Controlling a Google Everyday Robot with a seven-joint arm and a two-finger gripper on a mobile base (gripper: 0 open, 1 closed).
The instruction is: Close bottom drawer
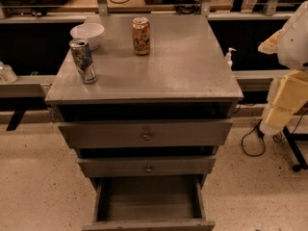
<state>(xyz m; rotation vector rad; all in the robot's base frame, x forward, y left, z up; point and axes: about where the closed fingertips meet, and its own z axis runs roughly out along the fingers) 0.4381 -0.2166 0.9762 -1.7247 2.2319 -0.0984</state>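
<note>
Grey paint covers the cabinet (144, 134) and its flat surface (183, 66). The bottom drawer (149, 201) is pulled far out toward the camera, so the inside of its shallow box is seen from above, and its low plain front panel lies at the lower border of the view. Above it are the middle drawer (192, 166) and the top drawer (96, 134), each with a small brass knob in the centre of the front.

On the surface, a white bowl (87, 34) stands near the back left corner. A silver and blue can (83, 60) stands upright near the left edge, just in front of the bowl. An orange can (141, 35) stands upright near the back edge, to the right of the bowl and apart from it.

Beyond the right edge of the surface, a small white pump bottle (230, 57) is seen lower down. The hand (284, 105) of the robot shows as cream-coloured blocks at the right border of the view, beside the cabinet and well apart from the bottom drawer. It is open, and it touches nothing that I can see. A black cable (252, 143) lies on the speckled floor (38, 177) below it.
</note>
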